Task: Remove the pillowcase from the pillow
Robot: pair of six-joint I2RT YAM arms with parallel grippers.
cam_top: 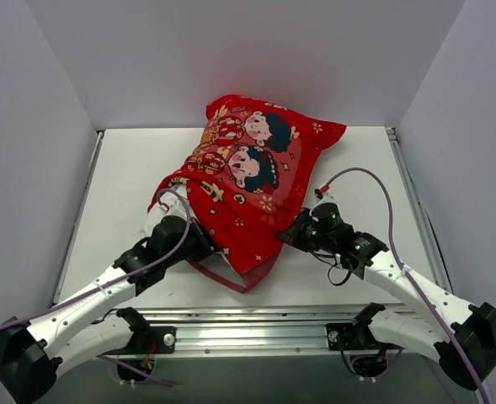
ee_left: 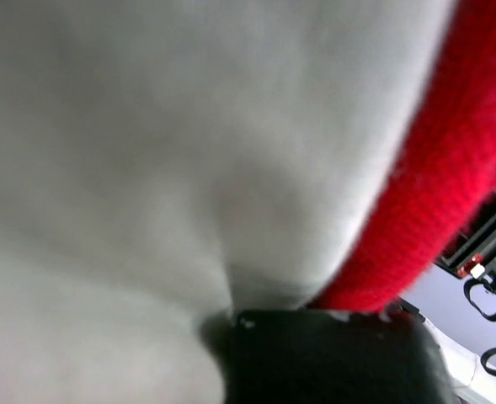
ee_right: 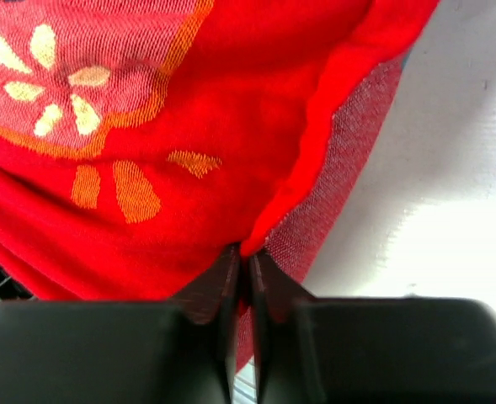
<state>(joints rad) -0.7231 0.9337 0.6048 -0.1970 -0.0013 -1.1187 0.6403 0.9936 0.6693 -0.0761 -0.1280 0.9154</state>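
Top external: one pillowcase (cam_top: 248, 189), one pillow (ee_left: 189, 168) (half-covered), left gripper (cam_top: 195, 240), right gripper (cam_top: 288, 236).

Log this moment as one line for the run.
left gripper: shut on pillow | right gripper: shut on pillowcase edge | pillowcase: mostly on, pillow showing at near opening

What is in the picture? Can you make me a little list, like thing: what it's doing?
pillowcase: red with cartoon children, covering most of the pillow
pillow: white, peeking out at the near end
left gripper: pressed into the white pillow, seems to pinch it
right gripper: shut on the pillowcase's near edge
table: white, the pillow lies on it
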